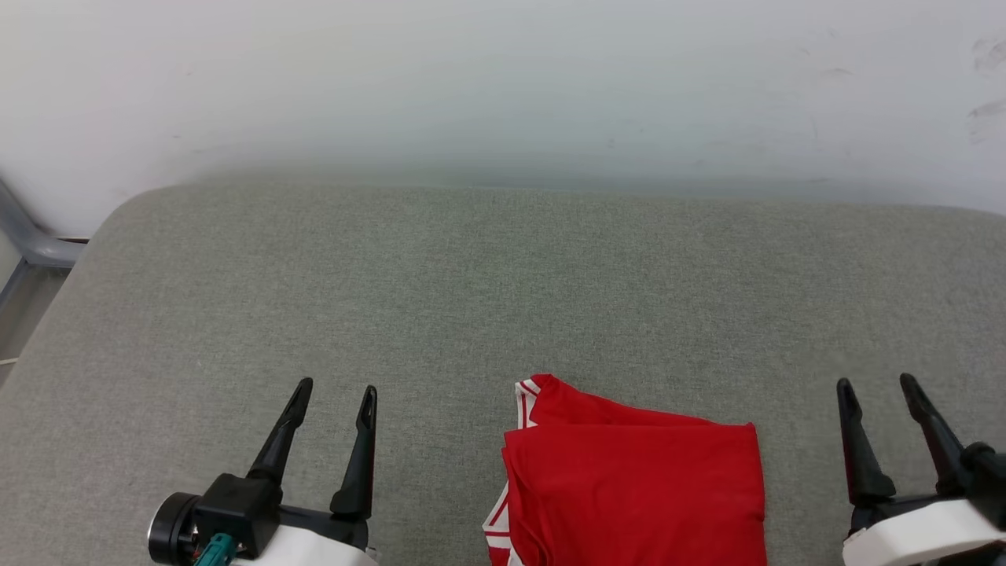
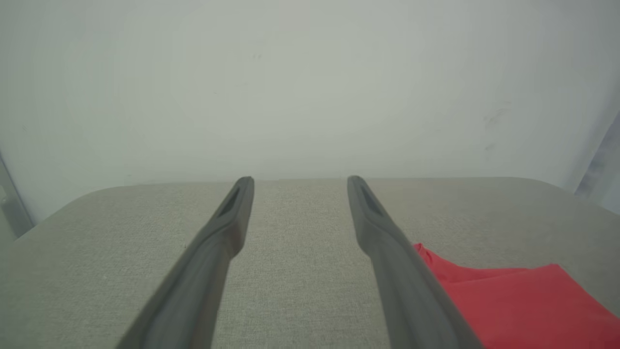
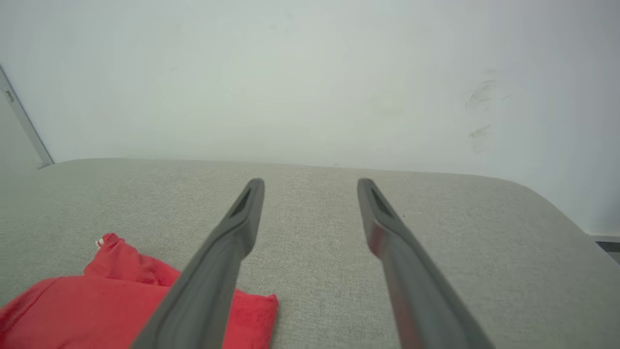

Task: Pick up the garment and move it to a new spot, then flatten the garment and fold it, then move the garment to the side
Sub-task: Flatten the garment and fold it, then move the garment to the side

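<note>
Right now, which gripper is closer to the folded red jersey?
The right gripper: its gap to the garment's right edge is narrower than the left gripper's gap to the striped-trim edge. Both stand open, apart from it.

Table (image 1: 471,275): top covered in grey woven fabric, far corners rounded, far edge close to a pale wall (image 1: 503,79); whether the two touch cannot be confirmed. Wall: plain off-white, with dark scuff marks (image 1: 986,55) at the upper right of the head view, noted again toward the right in the right wrist view. A grey metal bar (image 1: 31,244) slants beside the table's far left corner, apart from the fabric top.
</note>
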`<state>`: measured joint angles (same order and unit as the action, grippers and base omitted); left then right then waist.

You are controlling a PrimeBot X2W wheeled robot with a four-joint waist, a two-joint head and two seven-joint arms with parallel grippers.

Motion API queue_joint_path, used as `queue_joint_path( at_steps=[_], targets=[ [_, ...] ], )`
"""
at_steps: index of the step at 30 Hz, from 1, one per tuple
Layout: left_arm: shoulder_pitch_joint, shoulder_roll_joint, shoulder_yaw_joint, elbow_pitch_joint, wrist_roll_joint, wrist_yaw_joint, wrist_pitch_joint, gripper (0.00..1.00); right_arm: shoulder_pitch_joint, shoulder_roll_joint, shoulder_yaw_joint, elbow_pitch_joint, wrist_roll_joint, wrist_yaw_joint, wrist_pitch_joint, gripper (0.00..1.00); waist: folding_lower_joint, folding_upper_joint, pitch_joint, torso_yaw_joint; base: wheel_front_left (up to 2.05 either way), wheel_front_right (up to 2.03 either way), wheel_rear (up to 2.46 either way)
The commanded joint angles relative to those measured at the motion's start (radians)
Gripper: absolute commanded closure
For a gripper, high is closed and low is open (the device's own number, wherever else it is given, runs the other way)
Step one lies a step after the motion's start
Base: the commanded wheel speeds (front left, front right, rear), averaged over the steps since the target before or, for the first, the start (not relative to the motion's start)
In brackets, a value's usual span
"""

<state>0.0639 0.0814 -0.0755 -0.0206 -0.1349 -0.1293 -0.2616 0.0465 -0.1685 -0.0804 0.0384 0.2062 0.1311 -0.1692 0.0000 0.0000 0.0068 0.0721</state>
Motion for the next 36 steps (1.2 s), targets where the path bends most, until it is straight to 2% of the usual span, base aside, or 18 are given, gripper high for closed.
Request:
queue_joint_path(
  at_steps=[1,11,21,25,30,33,36],
  targets=[
    [0.013,-0.001,-0.005,0.005,0.000,-0.001,-0.005,0.00,0.015,0.015,0.004,0.006,-0.017,-0.001,-0.018,0.00,0.0000,0.0000,0.001,-0.001,0.00,0.00,0.00],
    [0.016,0.002,-0.035,0.027,0.008,-0.001,-0.005,0.00,0.017,0.060,0.019,0.053,-0.047,-0.001,-0.061,0.00,0.0000,0.0000,-0.005,0.000,0.00,0.00,0.00],
    [0.011,0.011,-0.035,0.043,-0.004,-0.001,-0.005,0.00,0.007,0.059,0.027,0.073,-0.030,-0.001,-0.065,0.00,0.0000,0.0000,-0.016,0.007,0.00,0.00,0.00],
    [0.014,0.009,-0.033,0.040,-0.002,-0.001,-0.005,0.00,0.004,0.047,0.046,0.082,-0.009,-0.001,-0.028,0.00,0.0000,0.0000,-0.017,0.004,0.00,0.00,0.00],
    [0.012,0.009,-0.035,0.032,0.006,-0.001,-0.005,0.00,-0.012,0.011,0.067,0.062,0.035,-0.001,0.123,0.00,0.0000,0.0000,-0.015,0.002,0.00,0.00,0.00],
    [0.009,0.008,-0.032,0.029,0.009,-0.001,-0.005,0.00,-0.014,-0.020,0.091,0.041,0.059,-0.001,0.291,0.00,0.0000,0.0000,-0.010,0.003,0.00,0.00,0.00],
    [0.000,0.008,-0.038,0.028,0.013,-0.001,-0.005,0.00,-0.021,-0.044,0.108,0.016,0.094,-0.001,0.502,0.00,0.0000,0.0000,0.002,0.007,0.00,0.00,0.00]
  ],
)
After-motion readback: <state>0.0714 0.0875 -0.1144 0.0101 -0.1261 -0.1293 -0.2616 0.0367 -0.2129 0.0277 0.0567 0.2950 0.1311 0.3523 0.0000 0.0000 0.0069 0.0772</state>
